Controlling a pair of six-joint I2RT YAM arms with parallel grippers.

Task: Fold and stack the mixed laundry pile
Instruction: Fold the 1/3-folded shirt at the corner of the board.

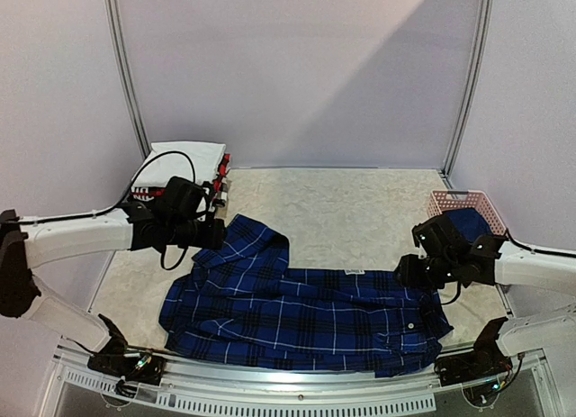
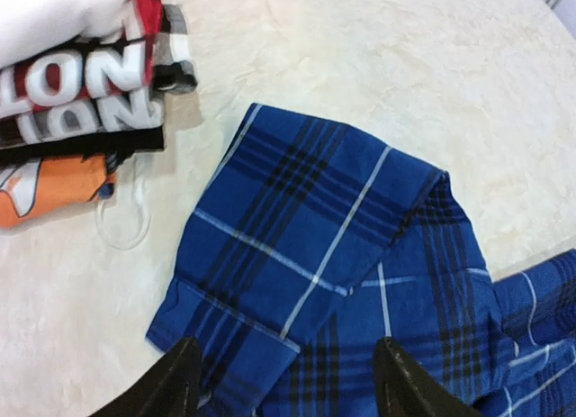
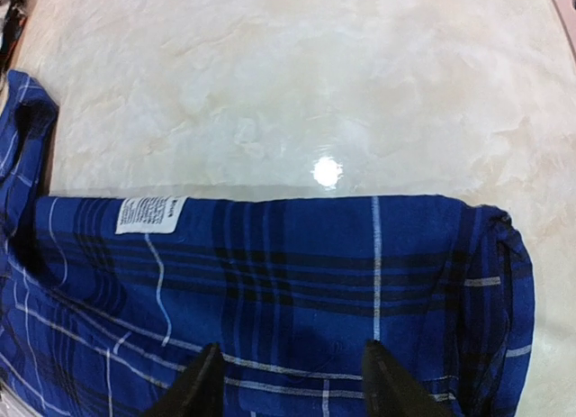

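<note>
Spanning the frame's lower middle, your plaid shirt runs left to right; left gripper gapes empty over its upper-left corner; right gripper, less widely spread and empty, over its right end.

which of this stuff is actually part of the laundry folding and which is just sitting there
Part of the job:
dark-blue plaid shirt with thin white lines, spread out
navy soft garment inside the pink plastic lattice basket

Just lying about:
the pink basket itself
stack of folded white, black and red white-lettered and orange garments
</note>
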